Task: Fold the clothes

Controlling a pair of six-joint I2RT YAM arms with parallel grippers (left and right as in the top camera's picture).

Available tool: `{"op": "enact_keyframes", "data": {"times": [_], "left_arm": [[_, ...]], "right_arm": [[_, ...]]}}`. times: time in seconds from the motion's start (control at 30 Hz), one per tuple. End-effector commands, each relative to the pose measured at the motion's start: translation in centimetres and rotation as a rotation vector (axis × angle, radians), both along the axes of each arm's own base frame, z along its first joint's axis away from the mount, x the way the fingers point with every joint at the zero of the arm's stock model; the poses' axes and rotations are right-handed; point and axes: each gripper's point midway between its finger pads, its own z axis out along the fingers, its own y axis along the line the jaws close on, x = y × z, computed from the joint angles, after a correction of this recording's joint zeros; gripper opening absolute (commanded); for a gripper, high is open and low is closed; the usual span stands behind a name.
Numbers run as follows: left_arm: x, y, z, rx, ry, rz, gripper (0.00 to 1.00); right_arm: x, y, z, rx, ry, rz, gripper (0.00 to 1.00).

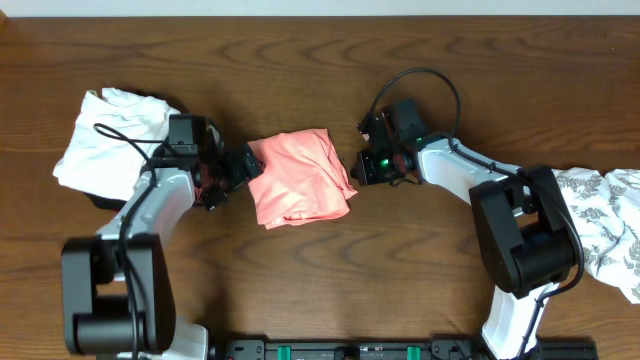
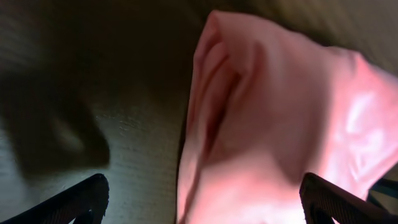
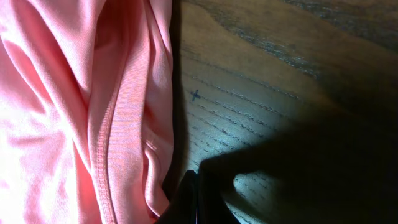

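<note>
Salmon-pink: seeing the clothes (image 1: pixel 300 180) bundled at table (image 1: pixel 300 60) centre, long side running far-to-near, slightly tilted. Got left gripper (image 1: pixel 247 166) spread wide at its left edge, gripping nothing; right gripper (image 1: pixel 360 168) clamped shut just beside the right edge

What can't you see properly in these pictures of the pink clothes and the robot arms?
Left wrist view: the pink garment is blurred, too close to read its folds.
Overhead: the leaf-print cloth is cut off by the right edge and partly behind the right arm.
Overhead: the white garment is partly covered by the left arm.
Right wrist view: the right gripper is mostly cut off by the bottom edge, in shadow.
</note>
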Motion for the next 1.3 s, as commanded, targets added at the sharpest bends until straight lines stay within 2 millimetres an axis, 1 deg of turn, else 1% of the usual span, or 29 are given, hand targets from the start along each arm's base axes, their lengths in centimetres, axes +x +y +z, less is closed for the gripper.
{"op": "enact_keyframes", "data": {"times": [0.0, 0.13, 0.23, 0.3, 0.43, 0.5, 0.6, 0.67, 0.77, 0.83, 0.9, 1.07, 1.2, 1.27], "left_arm": [[-0.1, -1.0, -1.3, -0.061, 0.024, -0.040, 0.98], [-0.3, -1.6, -2.4, -0.093, 0.049, -0.054, 0.98], [-0.5, -2.4, -2.6, -0.140, 0.052, -0.093, 0.98], [-0.8, -2.6, -2.6, -0.151, 0.066, -0.097, 0.98], [-1.4, -2.9, -2.8, -0.151, 0.090, -0.104, 0.98], [-1.7, -2.9, -2.8, -0.152, 0.101, -0.103, 0.98], [-2.1, -2.9, -2.9, -0.152, 0.120, -0.102, 0.98], [-2.2, -3.0, -2.9, -0.148, 0.116, -0.120, 0.98], [-2.1, -3.1, -2.9, -0.138, 0.104, -0.143, 0.98], [-2.1, -3.2, -2.9, -0.136, 0.097, -0.152, 0.98], [-2.0, -3.2, -2.9, -0.136, 0.095, -0.152, 0.98], [-2.0, -3.2, -2.9, -0.135, 0.091, -0.155, 0.98], [-1.9, -3.2, -2.9, -0.135, 0.087, -0.155, 0.98], [-1.8, -3.2, -2.9, -0.135, 0.084, -0.155, 0.98]], "right_arm": [[-0.9, -0.6, -1.6, -0.029, 0.046, -0.016, 0.01], [-0.9, -0.6, -1.7, -0.029, 0.047, -0.016, 0.01], [-0.9, -0.6, -1.7, -0.029, 0.047, -0.016, 0.01], [-0.8, -0.5, -1.6, -0.023, 0.044, -0.014, 0.01], [-0.8, 0.7, -0.8, 0.050, 0.037, 0.014, 0.01], [-0.2, 1.0, -0.3, 0.071, 0.010, 0.019, 0.01], [1.7, 1.3, 1.4, 0.102, -0.072, 0.009, 0.01], [3.4, 1.4, 3.4, 0.123, -0.139, 0.001, 0.01], [4.9, 1.8, 5.7, 0.145, -0.196, 0.001, 0.01], [5.3, 2.6, 6.9, 0.173, -0.215, 0.019, 0.01], [4.9, 3.6, 7.4, 0.199, -0.214, 0.047, 0.01], [3.1, 5.8, 7.4, 0.206, -0.211, 0.125, 0.01], [1.4, 7.7, 7.8, 0.246, -0.203, 0.198, 0.01], [0.9, 8.2, 7.7, 0.244, -0.202, 0.215, 0.01]]}}
